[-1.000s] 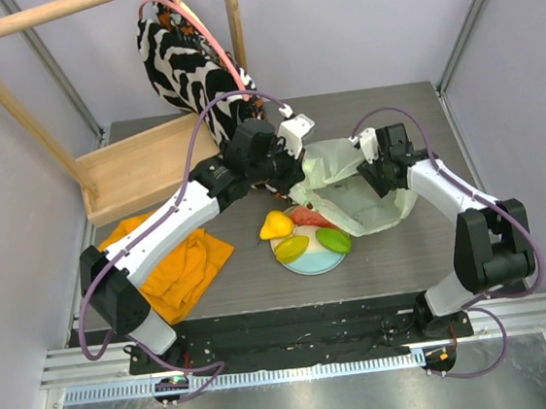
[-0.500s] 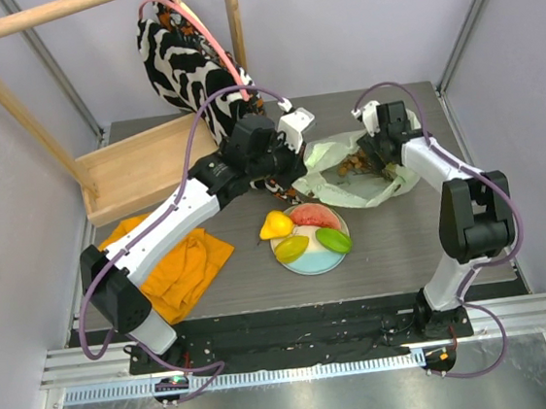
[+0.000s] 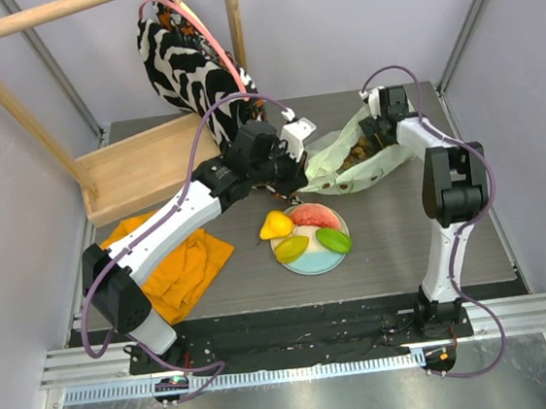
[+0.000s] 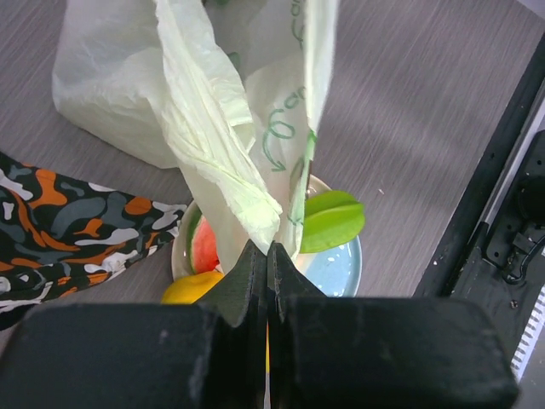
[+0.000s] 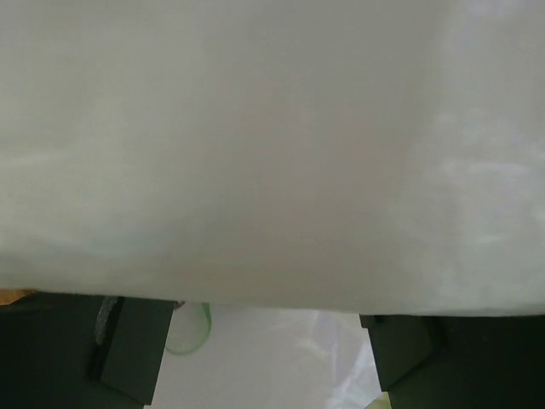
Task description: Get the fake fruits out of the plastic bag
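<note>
The pale-green plastic bag (image 3: 361,156) lies at the back right, with a brownish grape bunch (image 3: 352,163) showing through it. My left gripper (image 3: 297,170) is shut on the bag's near edge (image 4: 255,204), its jaws pressed together (image 4: 266,249). Below it the plate (image 3: 314,262) holds a yellow pear (image 3: 275,225), a watermelon slice (image 3: 314,216), a yellow oval (image 3: 292,247) and a green oval (image 3: 333,240). My right gripper (image 3: 374,127) is at the bag's far end. Its fingers (image 5: 128,349) stand wide apart, and bag film (image 5: 272,153) fills its view.
A wooden tray (image 3: 142,164) leans at the back left under a wooden frame. The zebra-patterned cloth bag (image 3: 184,57) hangs behind my left arm. An orange cloth (image 3: 176,259) lies at the front left. In the left wrist view the table's black front edge (image 4: 502,196) runs along the right.
My right gripper has moved from the bag's right side to its far end and opened wider. The bag has been drawn back off the plate. My left gripper kept its hold.
</note>
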`<state>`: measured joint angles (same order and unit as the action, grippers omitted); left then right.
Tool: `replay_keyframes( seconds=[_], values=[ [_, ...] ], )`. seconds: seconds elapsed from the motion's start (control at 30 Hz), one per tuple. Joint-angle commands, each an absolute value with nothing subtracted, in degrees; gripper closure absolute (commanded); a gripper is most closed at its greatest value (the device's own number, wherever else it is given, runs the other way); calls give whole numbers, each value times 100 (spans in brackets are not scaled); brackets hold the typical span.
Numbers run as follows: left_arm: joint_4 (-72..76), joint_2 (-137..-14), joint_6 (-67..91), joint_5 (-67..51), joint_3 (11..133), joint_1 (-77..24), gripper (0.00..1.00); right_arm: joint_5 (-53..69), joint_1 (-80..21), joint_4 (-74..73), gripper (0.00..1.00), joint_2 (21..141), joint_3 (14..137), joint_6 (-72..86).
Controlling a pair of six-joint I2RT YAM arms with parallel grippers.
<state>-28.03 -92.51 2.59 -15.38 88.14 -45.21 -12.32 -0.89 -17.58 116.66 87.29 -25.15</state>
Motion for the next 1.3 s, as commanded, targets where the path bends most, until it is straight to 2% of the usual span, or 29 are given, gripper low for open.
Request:
replay_keyframes(
  seconds=[0.0,0.23,0.37,0.47,0.6,0.9,1.07,1.2,1.23,1.27],
  values=[
    [-2751,-9017,281,-1924,8815,-4491,100,-1046,-70,-1529,14,12014,9578,-2040],
    [-2733,-9114,299,-2162,8728,-4561,100,-432,149,-1652,13,12899,10528,-1231],
    [-2742,-9167,299,-2153,8684,-4641,100,-71,158,-1995,11,13752,11791,-661],
    [-2733,-9193,281,-2136,8622,-4676,100,395,141,-2057,9,14219,12241,-327],
    [-2733,-9263,255,-2101,8596,-4693,100,755,53,-2057,9,14458,12454,-264],
    [-2725,-9518,255,-2048,8780,-4807,100,650,0,-1829,10,14730,12568,-220],
    [-2769,-9606,255,-2013,8824,-4816,100,1360,9,-1609,8,15099,13129,-54],
    [-2839,-9668,229,-1978,8903,-4816,100,1573,0,-1424,23,15328,13377,211],
    [-2856,-9668,211,-1960,8912,-4816,100,1591,0,-1424,29,15337,13386,185],
    [-2856,-9677,194,-1943,8921,-4816,100,1608,0,-1424,38,15337,13394,185]
  ],
)
